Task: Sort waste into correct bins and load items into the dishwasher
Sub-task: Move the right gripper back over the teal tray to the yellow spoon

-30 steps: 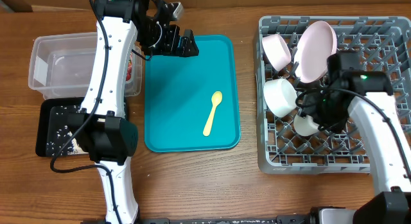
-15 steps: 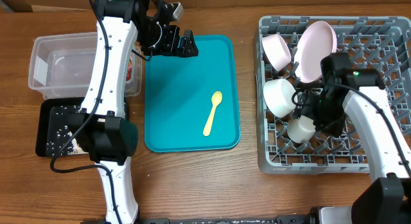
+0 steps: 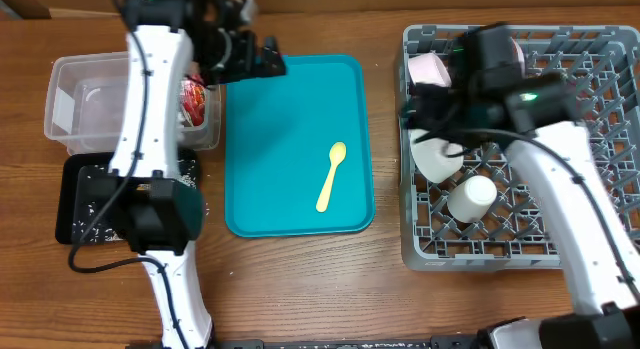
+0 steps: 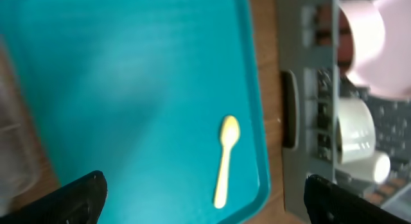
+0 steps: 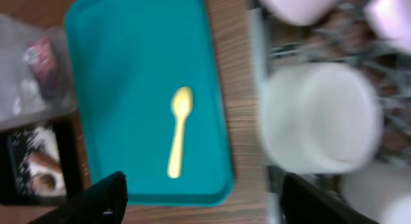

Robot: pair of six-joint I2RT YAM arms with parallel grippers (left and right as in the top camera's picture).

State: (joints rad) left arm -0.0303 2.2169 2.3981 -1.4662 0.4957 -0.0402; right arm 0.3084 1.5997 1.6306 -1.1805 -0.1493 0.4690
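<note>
Robot lab tabletop staged as a dish-clearing station. Plain wood-grain table (image 3: 300, 279) with a teal tray (image 3: 290, 139) mid-table. Grey dish rack (image 3: 480, 244) right of the tray, clear tub (image 3: 90, 99) and black tray (image 3: 75, 204) left of it. Left arm (image 3: 150, 99) and right arm (image 3: 570, 199) flank the tray.

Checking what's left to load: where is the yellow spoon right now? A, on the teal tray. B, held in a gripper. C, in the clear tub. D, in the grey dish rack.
A: the yellow spoon lies flat on the teal tray, outside the grey dish rack.
</note>
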